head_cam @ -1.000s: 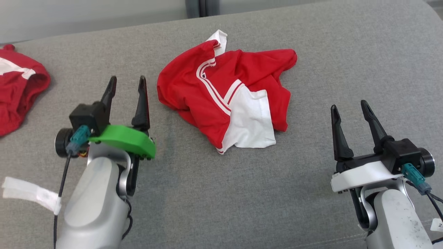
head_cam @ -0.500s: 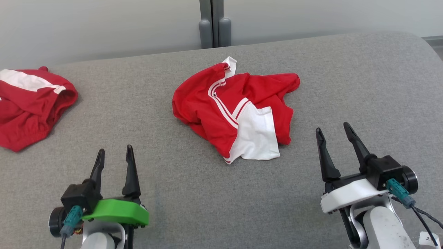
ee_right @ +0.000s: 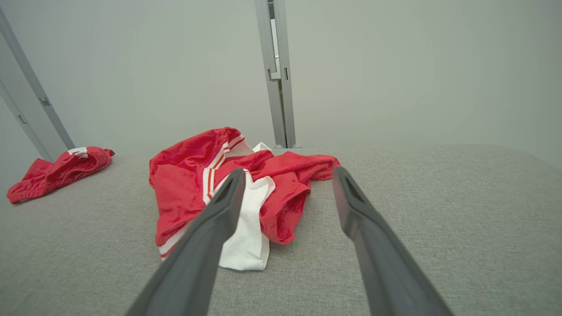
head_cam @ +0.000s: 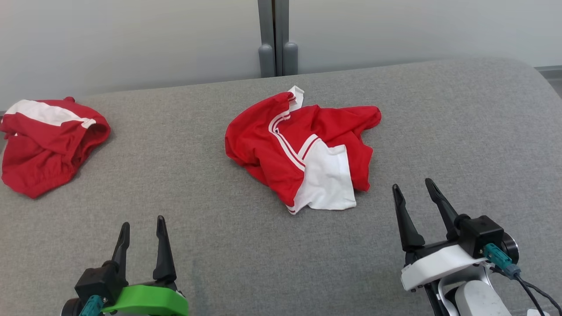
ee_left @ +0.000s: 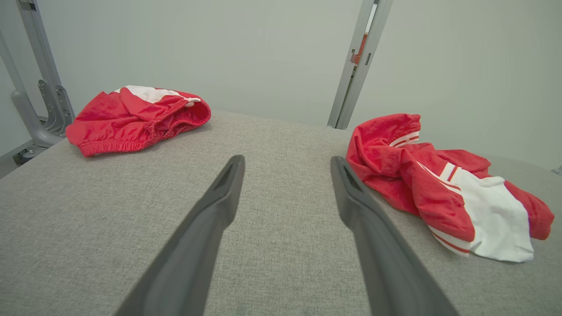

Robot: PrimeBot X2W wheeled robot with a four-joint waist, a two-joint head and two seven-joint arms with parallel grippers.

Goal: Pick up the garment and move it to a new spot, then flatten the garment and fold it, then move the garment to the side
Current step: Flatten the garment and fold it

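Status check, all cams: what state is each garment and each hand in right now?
central red-and-white garment: crumpled, not folded, lying on the grey surface, not held.
second red garment: bunched up at the far left of the surface, nothing touching it.
left hand: open, empty, clear of both garments.
right hand: open, empty, beside the central garment's right edge, not touching it.

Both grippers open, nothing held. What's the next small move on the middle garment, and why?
Probably ease the left gripper forward and to its right, toward the crumpled red-and-white garment. It lies bunched on the grey surface, touched by neither gripper, and both are open.
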